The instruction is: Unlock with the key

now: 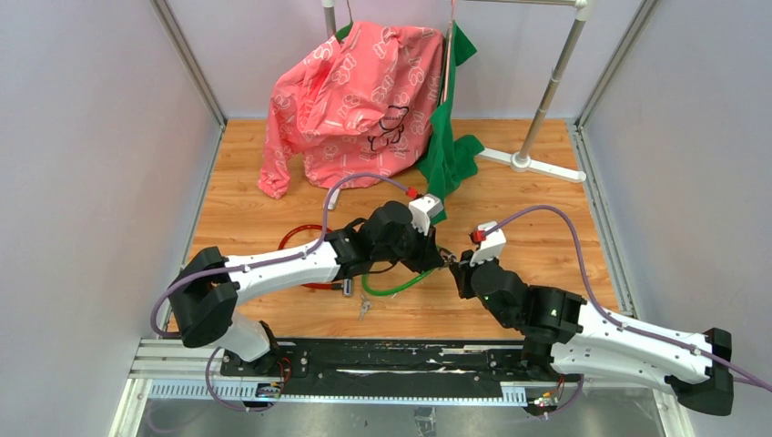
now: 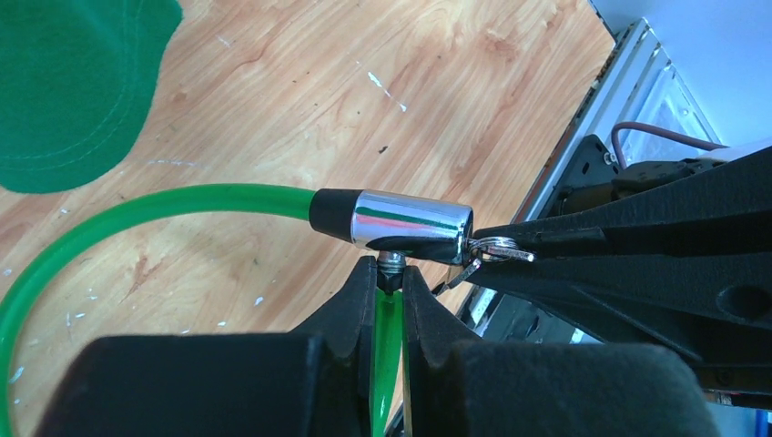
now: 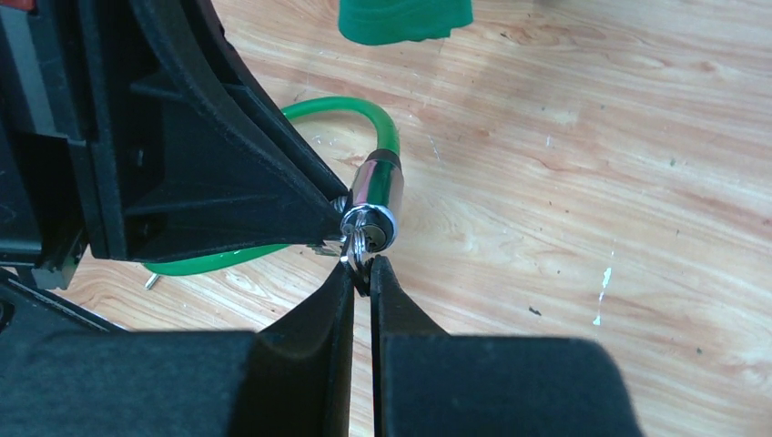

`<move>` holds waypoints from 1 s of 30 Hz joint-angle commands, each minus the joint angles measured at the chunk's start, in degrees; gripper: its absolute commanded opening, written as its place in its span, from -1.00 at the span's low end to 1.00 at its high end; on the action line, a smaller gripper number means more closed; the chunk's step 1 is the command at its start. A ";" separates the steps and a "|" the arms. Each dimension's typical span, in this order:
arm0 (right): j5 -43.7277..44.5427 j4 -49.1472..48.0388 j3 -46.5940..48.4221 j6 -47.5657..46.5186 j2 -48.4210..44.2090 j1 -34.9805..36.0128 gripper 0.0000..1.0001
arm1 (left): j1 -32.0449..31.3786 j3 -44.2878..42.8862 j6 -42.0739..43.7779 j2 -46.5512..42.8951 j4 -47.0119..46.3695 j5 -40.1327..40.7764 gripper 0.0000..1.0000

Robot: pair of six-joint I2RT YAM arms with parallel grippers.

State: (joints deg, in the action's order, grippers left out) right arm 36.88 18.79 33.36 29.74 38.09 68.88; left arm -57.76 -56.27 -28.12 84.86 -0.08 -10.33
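- Silver key (image 3: 357, 244), on its split ring, sits at the end face of the shiny chrome lock barrel (image 3: 373, 196). Your right gripper (image 3: 361, 273) has it pinched tight there, ready to twist.
- Your left gripper (image 2: 390, 273) is clamped on the green rubber-coated cable (image 2: 182, 205) right under the barrel, I'd guess to brace it against the turn.
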 commanded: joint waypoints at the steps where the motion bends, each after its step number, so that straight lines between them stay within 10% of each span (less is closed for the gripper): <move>1: 3.35 6.41 3.02 7.81 -0.73 0.64 -1.00 | -1.24 -2.32 -0.74 0.92 -4.43 -0.49 -1.00; 3: 1.17 7.92 3.74 7.28 -0.61 0.59 -0.99 | -1.30 -2.32 -0.94 1.31 -4.69 -0.35 -1.00; 7: -3.94 14.65 6.97 6.24 0.01 0.61 -0.12 | -1.27 -2.53 -1.15 2.33 -4.92 0.62 -1.00; 11: -5.37 21.14 8.93 6.07 -1.64 0.64 0.22 | -1.29 -3.63 -1.55 4.05 -4.81 0.45 -1.00; 21: -1.46 22.25 11.52 -0.64 -4.10 0.62 0.34 | -1.28 -3.93 -2.11 4.90 -5.63 -0.63 -1.00; 30: -1.18 16.99 12.63 -6.02 3.94 0.50 0.04 | -1.23 -3.43 -2.28 4.60 -5.54 -1.62 -1.00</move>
State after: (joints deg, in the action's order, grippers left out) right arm 34.44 37.60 44.49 27.16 39.70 68.90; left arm -58.74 -58.17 -30.24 89.73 -2.72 -10.83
